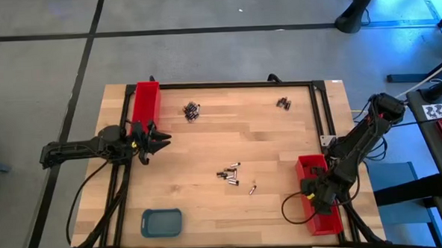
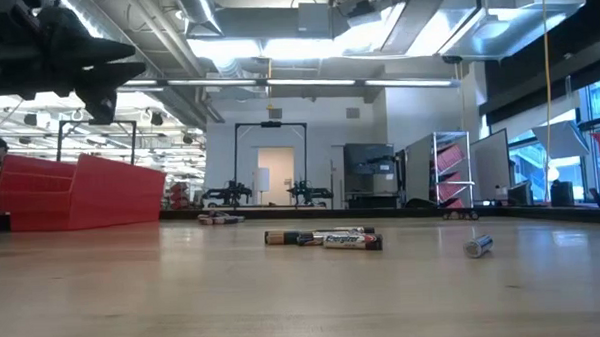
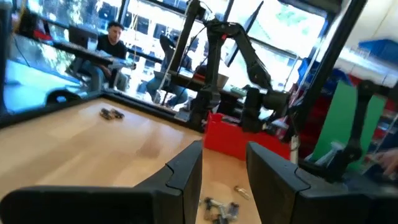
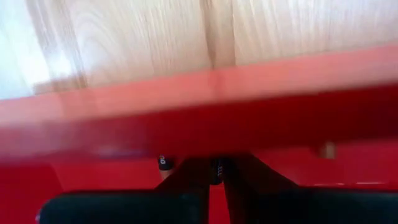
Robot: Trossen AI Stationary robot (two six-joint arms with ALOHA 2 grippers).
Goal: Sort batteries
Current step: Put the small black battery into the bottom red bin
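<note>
Your batteries (image 1: 229, 173) lie in three loose groups on the bench (image 1: 210, 207): a cluster near the middle with one stray cell (image 1: 252, 188) just beside it, a dark heap (image 1: 192, 110) toward the far edge near the left tray (image 1: 145, 103), and a smaller heap (image 1: 283, 103) toward the far right corner. In the low view the middle cells (image 2: 322, 238) lie on their sides, and one label reads "Energizer" (image 2: 351, 241); a lone silvery cell (image 2: 478, 246) lies end-on to the right of them. Bits of other writing can be read.

Your right claw (image 1: 316, 194) is down inside the right tray (image 1: 319, 209) at the near right edge of the bench, the arm folded sharply back from its base off the bench's right side. In the right wrist view its fingers (image 4: 193, 180) are together, pressed against the red floor of the tray, with a small dark cell (image 4: 216, 171) pinched between the tips; whether that cell is truly gripped you cannot tell for sure. Another small cell (image 4: 164, 163) lies just beside the fingers.

Your left claw (image 1: 156, 139) hangs above the bench just near the left tray's near end, the arm stretched level from the left side. Its fingers (image 3: 186, 174) stand apart, holding nothing, pointed across the bench toward the right arm. A blue-grey tray (image 1: 162, 222) sits at the near edge.
</note>
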